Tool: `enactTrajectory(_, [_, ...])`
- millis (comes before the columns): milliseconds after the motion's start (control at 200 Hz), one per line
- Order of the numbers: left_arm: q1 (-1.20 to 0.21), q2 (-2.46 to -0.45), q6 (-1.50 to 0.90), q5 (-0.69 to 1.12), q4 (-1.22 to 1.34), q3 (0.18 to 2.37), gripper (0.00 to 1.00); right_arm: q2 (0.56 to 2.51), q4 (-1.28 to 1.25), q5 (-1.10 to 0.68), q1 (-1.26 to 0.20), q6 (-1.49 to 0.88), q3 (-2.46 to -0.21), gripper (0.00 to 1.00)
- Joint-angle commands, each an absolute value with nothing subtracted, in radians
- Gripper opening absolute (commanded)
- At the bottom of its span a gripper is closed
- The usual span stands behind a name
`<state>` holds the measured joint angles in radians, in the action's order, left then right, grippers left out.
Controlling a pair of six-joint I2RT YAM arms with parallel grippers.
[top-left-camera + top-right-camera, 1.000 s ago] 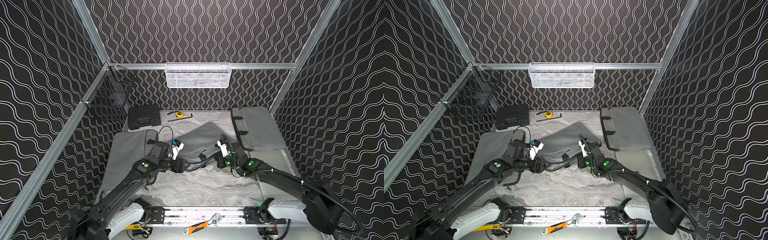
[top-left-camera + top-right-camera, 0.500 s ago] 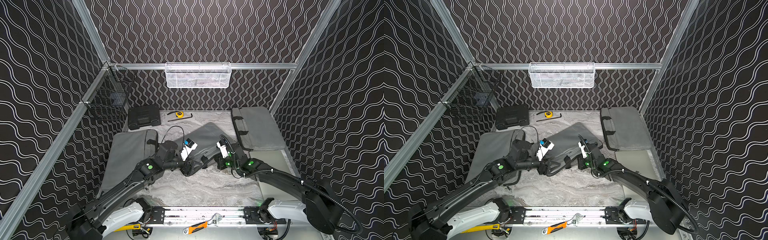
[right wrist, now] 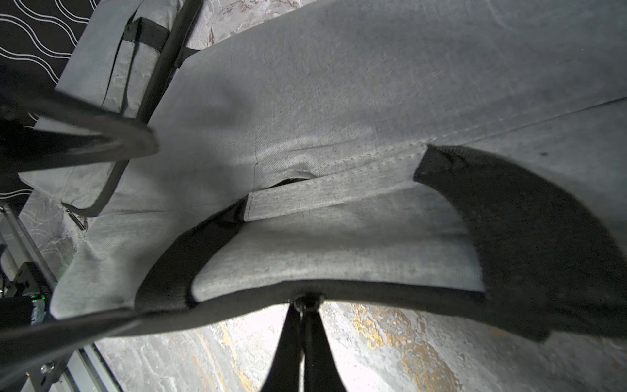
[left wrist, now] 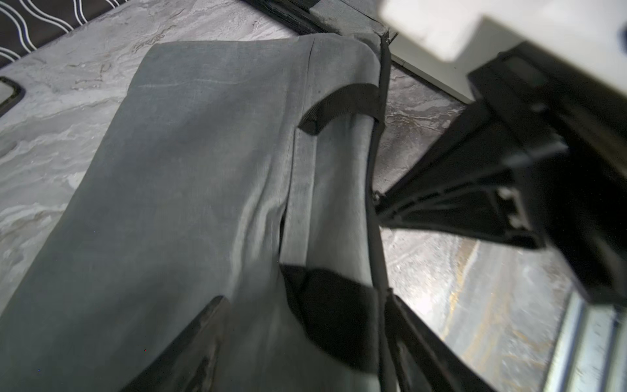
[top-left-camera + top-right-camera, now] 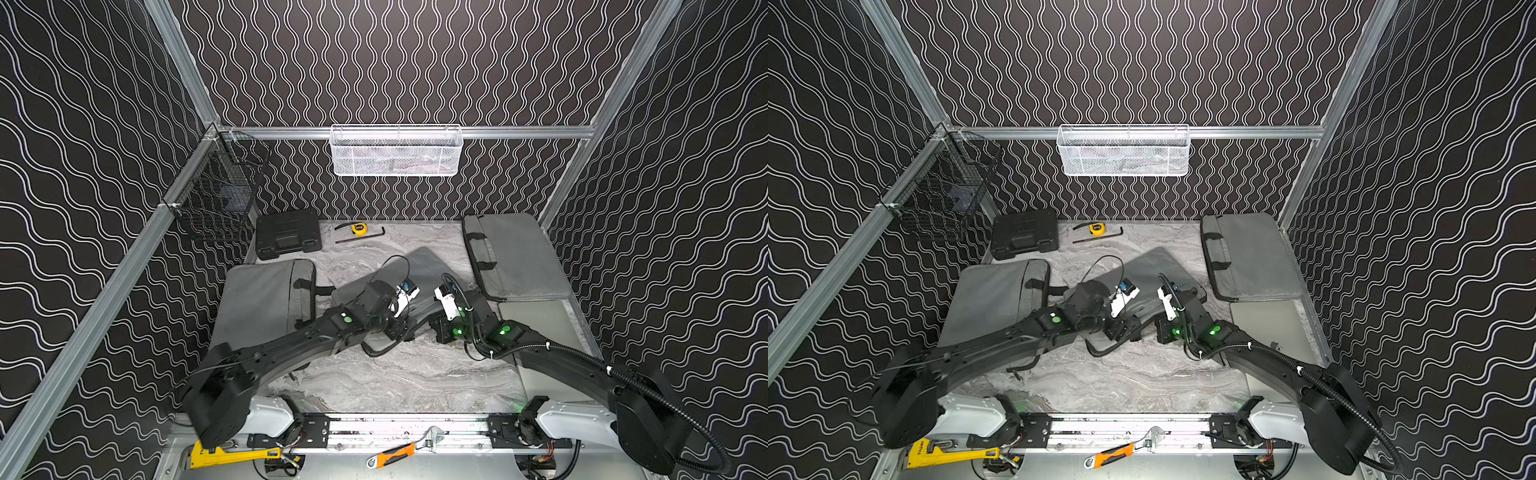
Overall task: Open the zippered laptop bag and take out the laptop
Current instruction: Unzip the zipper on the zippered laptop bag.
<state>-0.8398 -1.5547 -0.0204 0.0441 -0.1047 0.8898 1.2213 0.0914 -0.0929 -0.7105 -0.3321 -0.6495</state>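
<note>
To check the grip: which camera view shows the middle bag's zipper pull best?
Right wrist view: the zipper pull is close and centred, pinched by the right gripper. Left wrist view shows it tiny; both top views hide it.

The grey, black-trimmed laptop bag (image 5: 432,270) lies flat and askew in the middle, handles frontward.

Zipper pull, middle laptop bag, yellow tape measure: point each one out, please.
zipper pull (image 3: 307,301): right wrist view, on its small round end at the bag's black edge.
middle laptop bag (image 5: 428,266): in a top view, on its bare grey far corner.
yellow tape measure (image 5: 359,227): in a top view, on its middle.
</note>
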Motion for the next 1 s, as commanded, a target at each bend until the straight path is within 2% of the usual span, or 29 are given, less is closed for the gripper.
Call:
enactTrajectory(0, [-0.846,-1.606,0.03,0.074,0.005,0.909,0.75,1.212,0.021,-0.109,-0.71,-0.348,-0.647,0.0])
enactTrajectory(160, [-0.868,-1.651,0.033,0.112,0.045,0.903,0.75,1.211,0.021,-0.094,-0.71,-0.348,-0.646,0.0])
enactTrajectory(400, [-0.921,-1.73,0.053,0.039,0.011,0.918,0.75,1.235,0.016,-0.107,-0.71,-0.344,-0.667,0.0])
enactTrajectory(490, [-0.923,-1.74,0.05,0.056,-0.012,0.934,0.7,1.235,0.019,-0.097,-0.71,-0.346,-0.666,0.0])
enactTrajectory(626, [-0.924,-1.754,0.054,0.086,-0.077,0.971,0.53,1.215,0.016,-0.04,-0.704,-0.354,-0.641,0.0])
enactTrajectory(776, [-0.923,-1.723,0.063,0.076,-0.069,0.942,0.23,1.185,0.039,-0.005,-0.679,-0.329,-0.641,0.0])
enactTrajectory(921, [-0.923,-1.677,0.072,0.058,-0.066,0.909,0.0,1.178,0.072,0.019,-0.654,-0.296,-0.658,0.0])
enactTrajectory(991, [-0.923,-1.651,0.074,0.055,-0.071,0.893,0.0,1.181,0.092,0.033,-0.639,-0.283,-0.669,0.0])
